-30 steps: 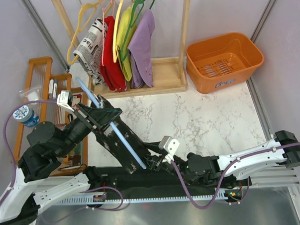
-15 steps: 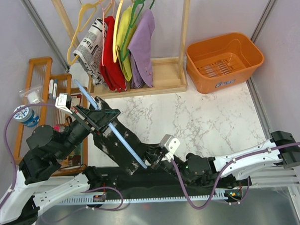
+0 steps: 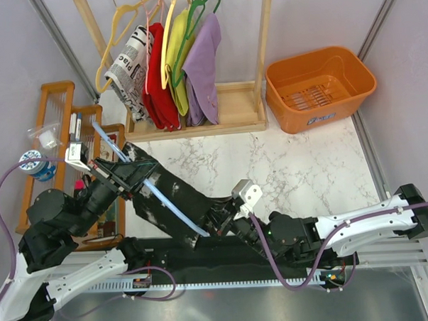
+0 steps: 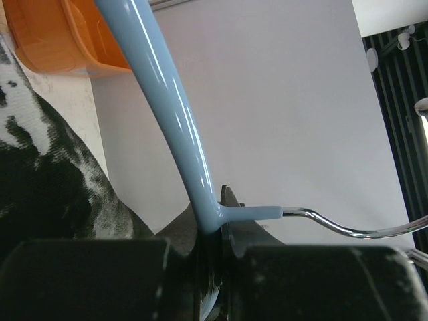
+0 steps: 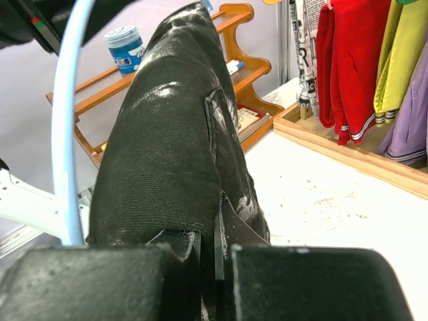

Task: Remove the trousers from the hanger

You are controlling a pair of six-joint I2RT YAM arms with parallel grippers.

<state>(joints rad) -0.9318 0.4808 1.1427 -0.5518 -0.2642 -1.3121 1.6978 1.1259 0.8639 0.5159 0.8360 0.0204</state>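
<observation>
- Setting: a white marble-patterned tabletop (image 3: 299, 164) fills the centre of the top view. A wooden garment rack (image 3: 240, 113) holding a purple garment (image 3: 204, 58) stands at upper centre, and an orange plastic basket (image 3: 321, 85) sits at upper right.
- Black trousers with white paint-splatter speckles (image 3: 176, 194): they are stretched on a diagonal across the lower left of the top view, raised at the upper-left end and dropping toward the lower centre.
- Thin light-blue plastic hanger (image 3: 173, 207): it is tilted, and its arm runs along the trousers from upper left to lower centre. In my right wrist view it curves up the left edge of the frame, just beside the fabric.
- My left gripper (image 3: 115, 172), at the raised end: its fingers are clamped on the hanger where the blue arm bends toward the metal hook (image 4: 334, 229).
- My right gripper (image 3: 220, 224), at the low end near the table's near edge: its fingers are pinched together on a fold of the trousers.
</observation>
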